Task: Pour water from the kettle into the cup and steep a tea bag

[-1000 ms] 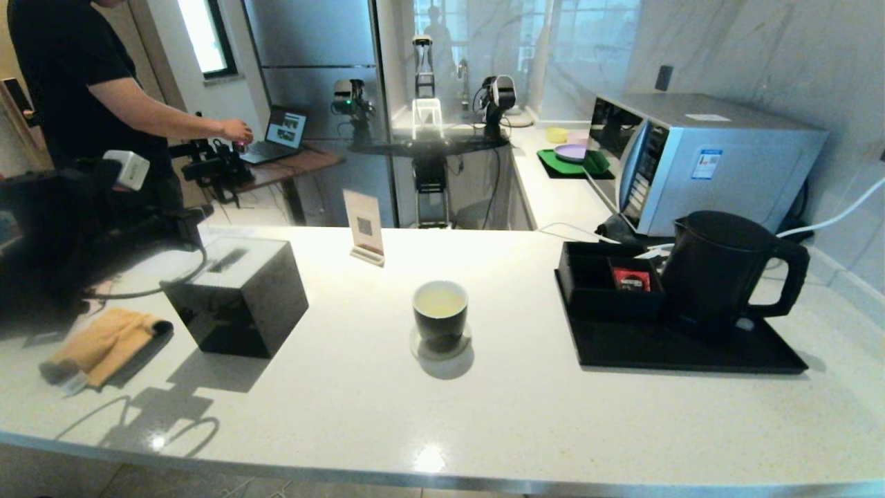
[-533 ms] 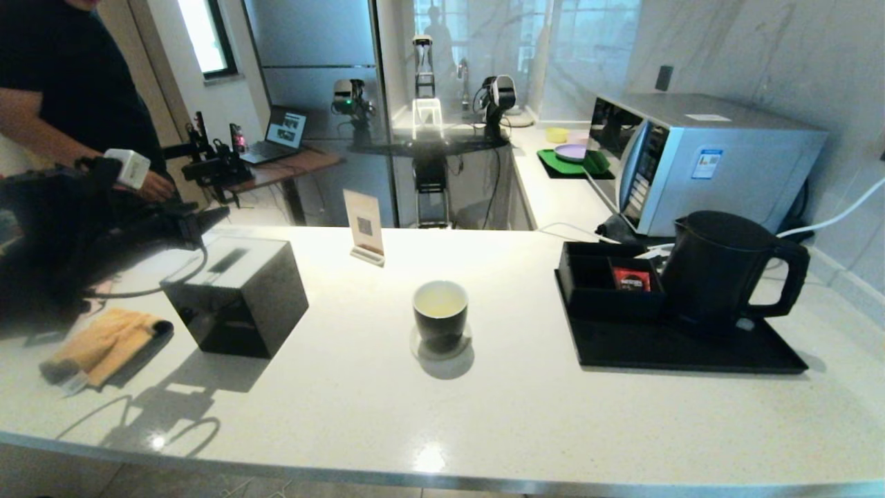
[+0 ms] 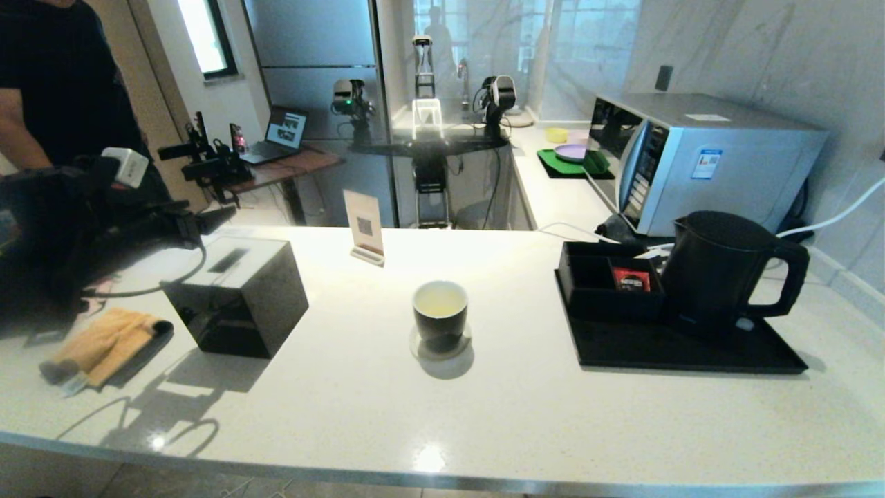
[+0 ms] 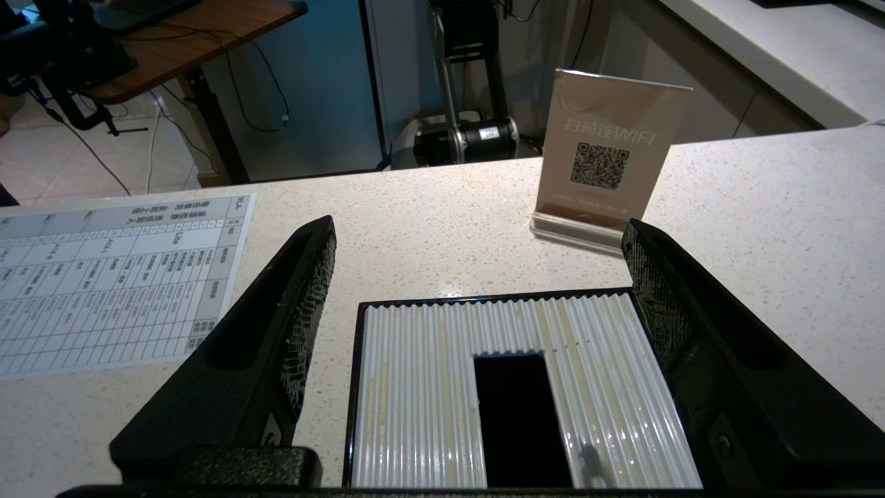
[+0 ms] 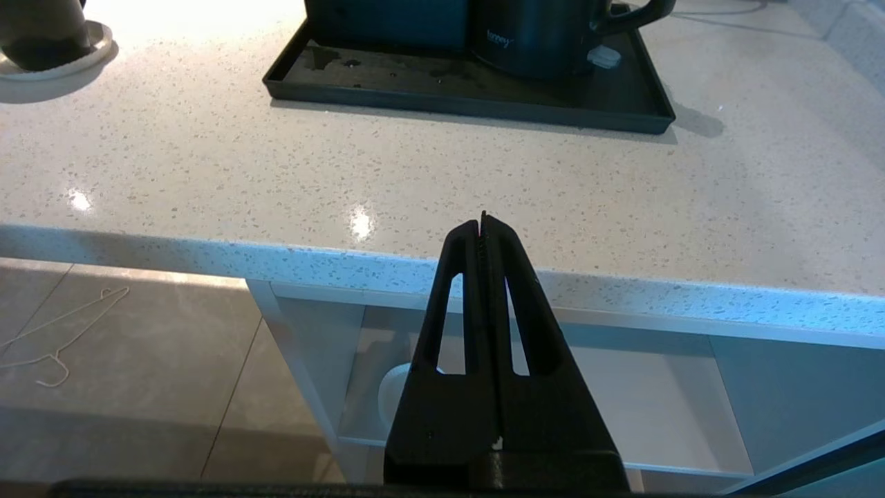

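Observation:
The cup [image 3: 440, 312], black outside and white inside, stands on a round coaster mid-counter and holds pale yellowish water [image 3: 440, 299]. The black kettle [image 3: 719, 270] sits upright on a black tray [image 3: 691, 353] at the right. No tea bag shows in any view. My left gripper [image 3: 207, 225] hovers at the far left, just above the black cube-shaped box [image 3: 238, 294]. In the left wrist view the left gripper [image 4: 478, 227] stands open and empty over the box's ribbed white top and dark slot [image 4: 518, 415]. My right gripper [image 5: 482, 220] is shut on nothing, parked at the counter's front edge.
A red packet [image 3: 630, 279] lies in the tray's compartment box. A microwave [image 3: 705, 159] stands behind the kettle. A QR sign [image 3: 364, 225] stands at the back, an orange cloth [image 3: 104, 342] lies front left, and a printed sheet [image 4: 110, 277] lies beside the box. A person stands back left.
My left gripper has gone from shut to wide open above the black box. The person at the back left has drawn their arm back. Cup and kettle have not moved.

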